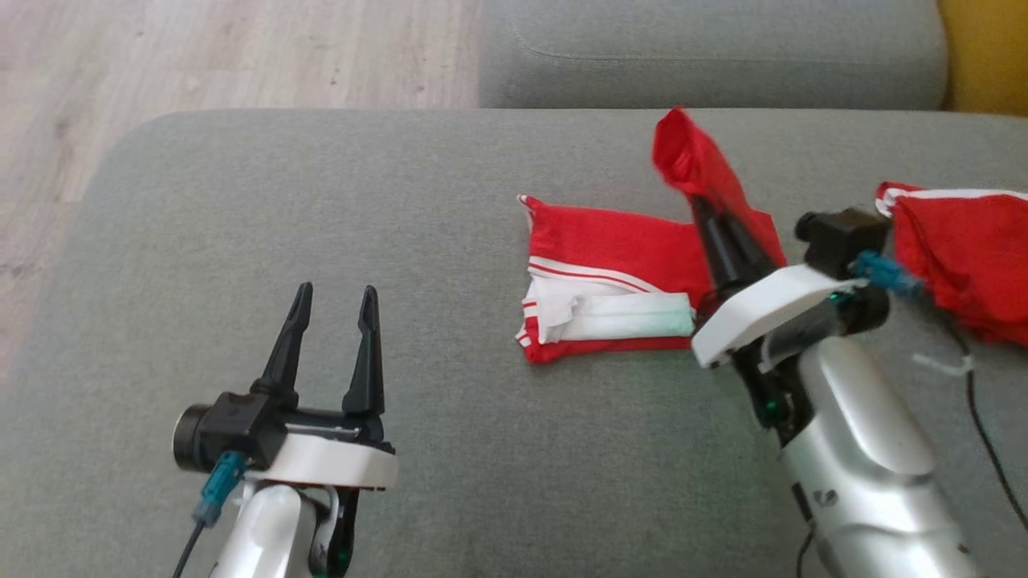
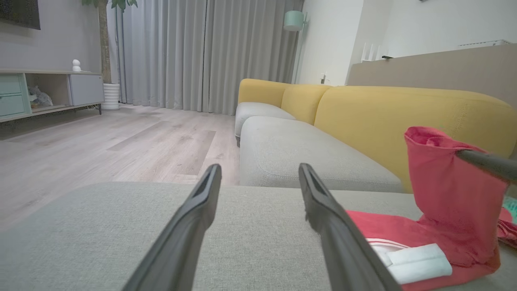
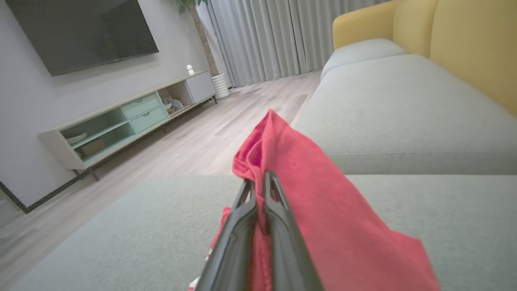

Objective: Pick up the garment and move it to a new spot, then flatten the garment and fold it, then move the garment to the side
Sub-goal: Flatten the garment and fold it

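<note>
The garment [image 1: 610,257] is red with white stripes and lies partly folded on the grey cushion [image 1: 321,201], right of centre. Its right corner [image 1: 691,156] is lifted off the cushion, and my right gripper [image 1: 700,205] is shut on that corner. In the right wrist view the red cloth [image 3: 323,202] drapes over the closed right gripper [image 3: 258,184]. My left gripper [image 1: 337,291] stands open and empty at the lower left, well apart from the garment. The left wrist view shows the left gripper [image 2: 260,173] spread wide, with the raised garment [image 2: 448,202] to its right.
More red cloth with white trim [image 1: 964,257] lies at the right edge behind my right wrist; I cannot tell whether it joins the garment. A second grey seat [image 1: 707,48] and a yellow backrest [image 1: 988,48] lie beyond. Wooden floor [image 1: 241,48] lies off the cushion's far-left edge.
</note>
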You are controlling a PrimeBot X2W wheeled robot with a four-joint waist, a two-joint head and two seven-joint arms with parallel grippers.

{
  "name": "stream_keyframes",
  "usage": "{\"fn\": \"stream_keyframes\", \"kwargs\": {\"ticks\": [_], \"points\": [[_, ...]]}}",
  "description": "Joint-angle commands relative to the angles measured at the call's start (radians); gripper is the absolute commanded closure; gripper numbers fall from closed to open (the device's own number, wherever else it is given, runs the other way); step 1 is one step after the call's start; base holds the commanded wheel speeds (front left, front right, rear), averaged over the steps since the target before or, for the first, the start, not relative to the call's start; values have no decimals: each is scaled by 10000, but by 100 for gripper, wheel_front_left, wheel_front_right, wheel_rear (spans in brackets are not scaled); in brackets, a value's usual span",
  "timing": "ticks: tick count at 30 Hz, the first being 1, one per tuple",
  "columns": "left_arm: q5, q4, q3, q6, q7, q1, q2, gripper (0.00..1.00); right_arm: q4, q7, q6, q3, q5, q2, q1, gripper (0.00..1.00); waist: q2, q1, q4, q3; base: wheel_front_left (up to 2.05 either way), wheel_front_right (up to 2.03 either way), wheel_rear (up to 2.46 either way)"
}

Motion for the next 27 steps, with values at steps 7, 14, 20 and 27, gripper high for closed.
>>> {"fn": "stream_keyframes", "kwargs": {"ticks": [7,14,20,27], "points": [[132,-212,262,-29,-51,-284,39,0,854,-710,-9,1080,661,97,-948,100,0,0,446,-53,0,0,0],[9,-229,159,9,-51,-347,39,0,1900,-1014,-9,1988,1168,98,-1336,100,0,0,881,158,0,0,0],[-92,-233,54,29,-51,-463,39,0,2799,-1153,-9,2585,1282,98,-1590,100,0,0,1128,439,0,0,0],[-164,-245,-7,115,-51,-556,39,0,2774,-1040,-9,3989,1912,98,-1475,0,0,0,1100,643,0,0,0]]}}
